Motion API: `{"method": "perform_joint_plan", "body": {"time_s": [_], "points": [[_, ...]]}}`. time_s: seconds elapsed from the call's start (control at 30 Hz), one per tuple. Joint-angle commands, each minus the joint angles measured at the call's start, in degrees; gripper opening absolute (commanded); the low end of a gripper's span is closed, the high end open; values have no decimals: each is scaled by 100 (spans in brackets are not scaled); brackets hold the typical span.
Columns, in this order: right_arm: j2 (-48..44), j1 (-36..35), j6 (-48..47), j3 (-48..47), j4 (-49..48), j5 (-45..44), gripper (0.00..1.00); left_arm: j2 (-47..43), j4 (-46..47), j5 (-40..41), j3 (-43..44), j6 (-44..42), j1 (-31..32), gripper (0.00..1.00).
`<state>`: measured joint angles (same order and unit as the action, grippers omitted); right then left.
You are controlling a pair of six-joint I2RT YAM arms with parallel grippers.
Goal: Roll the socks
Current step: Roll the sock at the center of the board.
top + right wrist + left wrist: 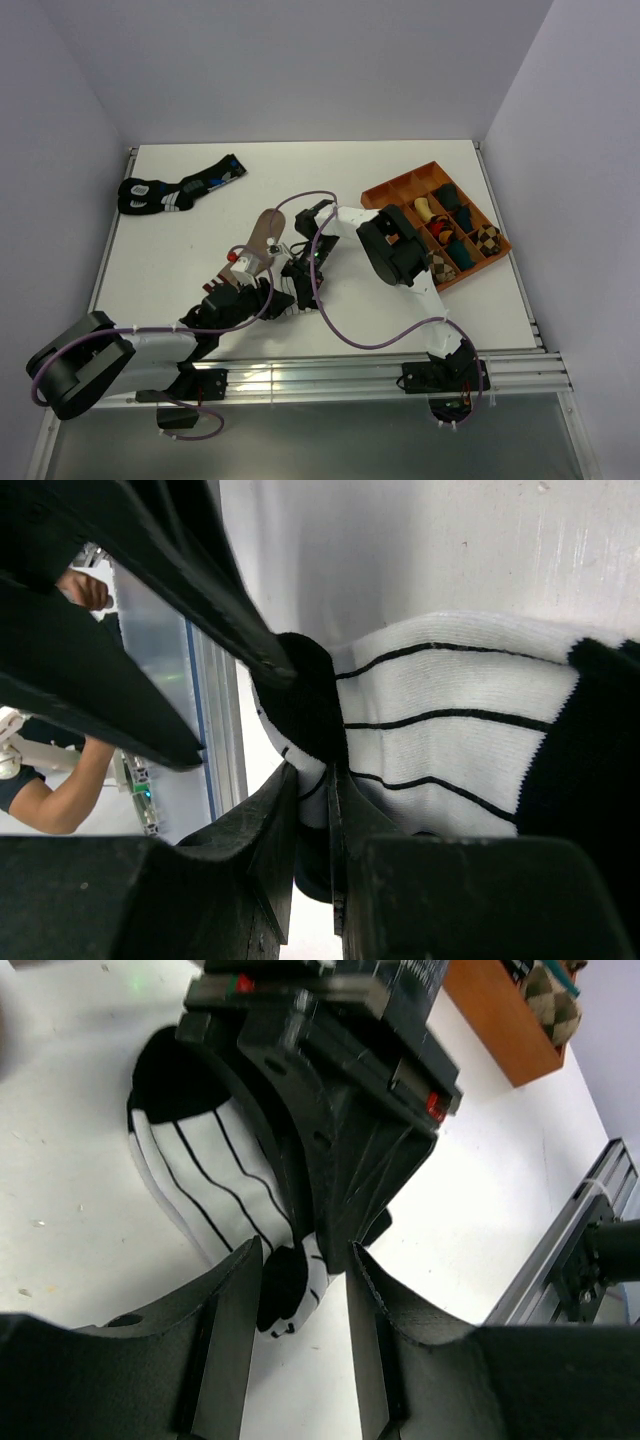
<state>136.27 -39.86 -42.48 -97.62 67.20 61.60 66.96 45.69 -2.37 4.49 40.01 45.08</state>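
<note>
Finding: the white striped sock lies on the table, well to the left of the orange tray, beneath both wrists.

Handling: it is light, limp knit cloth. It will fold, stretch and drag rather than hold a shape, so take it at a thick edge, the black end or the cuff, not mid-panel.

Right gripper: jaws pressed nearly together, pinching the sock's edge beside its black end.

Left gripper: jaws spread, straddling that same black end from the side farther from the tray. One finger appears to touch the cloth, though the wrist view is too tight to confirm it.

The tan sock lies farther from the tray than the right gripper and is held by neither. You should expect the pinched edge to slip under a hard pull.
</note>
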Motion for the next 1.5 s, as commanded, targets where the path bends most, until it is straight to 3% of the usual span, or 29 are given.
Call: {"method": "perform_joint_plan", "body": {"time_s": [0.0, 0.3, 0.63, 0.73, 0.87, 1.07, 1.3, 1.47], "points": [[146, 22, -15, -178, 56, -87, 17, 256, 563, -272, 105, -186, 45, 44], [172, 22, -24, -187, 74, -61, 17, 880, 959, -457, 131, -116, 115, 44], [163, 31, -24, -204, 92, -78, 17, 1197, 784, -369, 175, -28, 203, 42], [128, 31, 3, -170, 22, -96, 18, 1188, 547, -290, 236, 42, 238, 38], [5, 31, 108, -82, -128, -192, 19, 1109, -50, -220, 394, 138, 256, 21], [-363, 22, 407, 147, -558, -368, 34, 819, -1218, 26, 649, 410, 282, 1], [-1004, 66, 846, 428, -1033, -736, 41, 731, -2256, 105, 939, 876, 273, 0], [-1418, 224, 1233, 674, -1376, -887, 44, 836, -2328, -79, 975, 1202, 230, 0]]}}
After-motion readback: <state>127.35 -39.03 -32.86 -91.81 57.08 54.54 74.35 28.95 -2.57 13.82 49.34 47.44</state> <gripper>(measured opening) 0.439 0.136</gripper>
